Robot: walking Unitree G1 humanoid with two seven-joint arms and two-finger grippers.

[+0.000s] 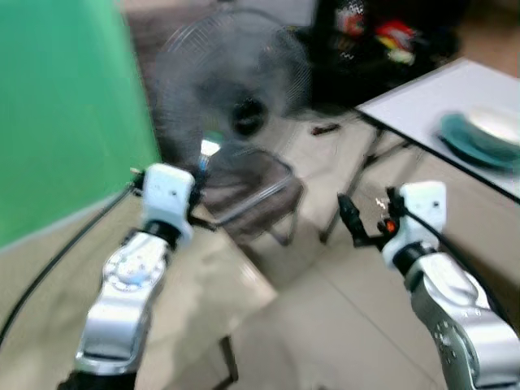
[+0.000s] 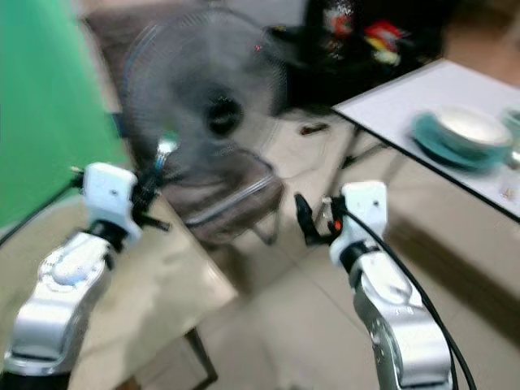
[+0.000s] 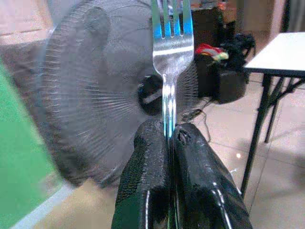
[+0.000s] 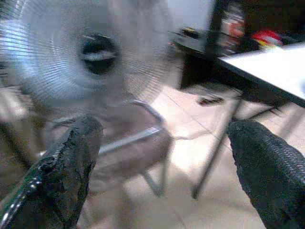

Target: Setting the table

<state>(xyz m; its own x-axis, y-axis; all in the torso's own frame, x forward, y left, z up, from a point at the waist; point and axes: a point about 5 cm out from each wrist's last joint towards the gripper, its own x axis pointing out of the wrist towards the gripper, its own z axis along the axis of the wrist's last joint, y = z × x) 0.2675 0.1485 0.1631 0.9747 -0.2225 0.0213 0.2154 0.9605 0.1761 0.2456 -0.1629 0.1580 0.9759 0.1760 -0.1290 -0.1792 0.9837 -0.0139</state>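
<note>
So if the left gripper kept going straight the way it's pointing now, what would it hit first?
Probably the standing fan. The left gripper holds a fork upright between its fingers, and the fan's grille sits directly behind the tines, so the fork would likely touch it first. Blur leaves the gap unclear.

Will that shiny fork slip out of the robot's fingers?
It might. The fork looks like smooth polished metal, so it is probably slippery, and the left gripper pinches only its thin handle. It is likely stiff and light, though, and the black fingers look textured, which should help.
</note>
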